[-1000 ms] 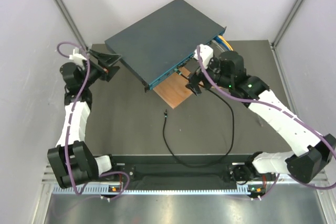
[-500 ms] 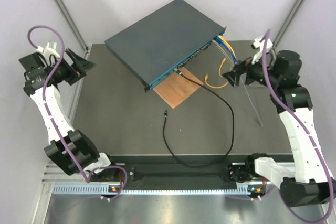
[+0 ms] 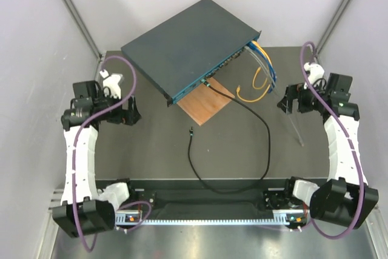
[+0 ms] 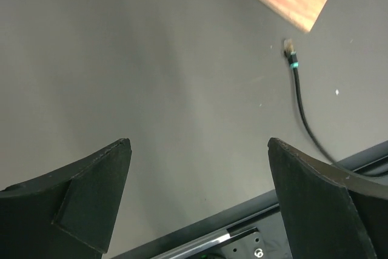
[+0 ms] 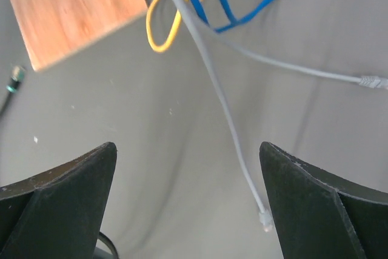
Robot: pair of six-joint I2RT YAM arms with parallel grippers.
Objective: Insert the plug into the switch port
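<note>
The switch is a flat dark blue-grey box at the back, with a row of ports along its teal front face. The plug at one end of the thin black cable sits in a switch port near the middle of that face. The cable's other end lies loose on the mat and also shows in the left wrist view. My left gripper hangs open over the left of the mat, holding nothing. My right gripper is open at the right, well away from the switch.
A brown square board lies under the switch's front corner. Yellow and blue cables hang from the switch's right end. A grey cable trails on the mat below my right gripper, its plug loose.
The right gripper has drawn back from beside the port to the right side of the mat. The left arm swung out, then came lower on the left. The black cable has not moved.
</note>
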